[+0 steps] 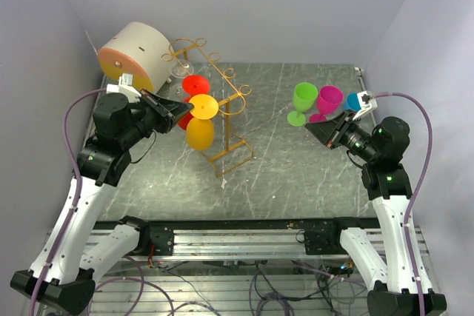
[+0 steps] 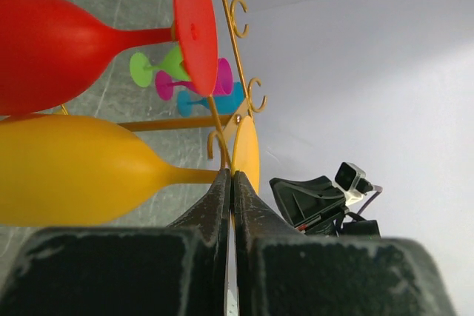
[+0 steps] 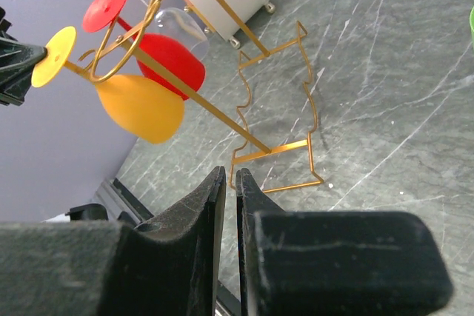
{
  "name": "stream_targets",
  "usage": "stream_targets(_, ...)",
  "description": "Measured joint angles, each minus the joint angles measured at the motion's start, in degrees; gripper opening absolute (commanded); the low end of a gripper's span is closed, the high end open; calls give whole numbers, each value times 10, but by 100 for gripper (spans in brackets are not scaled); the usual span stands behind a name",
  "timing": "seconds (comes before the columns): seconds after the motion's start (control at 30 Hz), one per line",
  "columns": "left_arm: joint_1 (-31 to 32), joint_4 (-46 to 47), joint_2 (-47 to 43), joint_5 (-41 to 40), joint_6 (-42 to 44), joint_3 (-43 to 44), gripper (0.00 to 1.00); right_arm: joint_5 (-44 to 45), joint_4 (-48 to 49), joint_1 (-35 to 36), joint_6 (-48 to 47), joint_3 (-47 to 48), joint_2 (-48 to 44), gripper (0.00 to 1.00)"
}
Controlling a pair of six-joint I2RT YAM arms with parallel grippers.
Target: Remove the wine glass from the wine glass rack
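- Jaws of the left gripper [image 2: 230, 175] were pressed together on the edge of the yellow wine glass [image 1: 200, 132] foot, as far as the wrist view showed.
- That glass hung bowl-down from the wine glass rack [image 3: 270, 149], at the end of its rails nearest the left arm.
- A red wine glass [image 1: 196, 84] hung just behind it. A clear glass [image 3: 178, 24] farther along was hard to make out.
- Both coloured bowls were cut off at the left wrist view's edge.
- Right gripper [image 3: 230, 175] hovered well apart, its fingers nearly touching with nothing between them.
- Near it stood a green glass [image 1: 304, 96] and a magenta glass [image 1: 329, 98]. A blue glass [image 1: 351, 101] was mostly hidden behind the wrist.
- A round drawer box [image 1: 137, 53] sat at the rack's far end.
- Everything rested on a grey marbled table [image 1: 296, 175] enclosed by pale lilac walls [image 1: 259, 5].
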State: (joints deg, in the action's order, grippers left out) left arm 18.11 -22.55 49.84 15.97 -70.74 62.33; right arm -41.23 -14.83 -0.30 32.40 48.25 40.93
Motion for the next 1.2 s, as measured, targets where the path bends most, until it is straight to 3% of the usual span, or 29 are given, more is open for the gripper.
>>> stream_targets(0.4,0,-32,-24,-34,19,8,7,-7,2,0,0,-1,0,13)
stream_targets(0.6,0,28,-84,-13,-17,-52,7,-60,22,0,21,-2,1,19)
stream_targets(0.93,0,152,-194,25,-97,-93,7,-203,211,3,177,-1,7,40)
stream_targets(1.2,0,302,-187,78,-157,-105,7,-231,400,74,302,22,58,51)
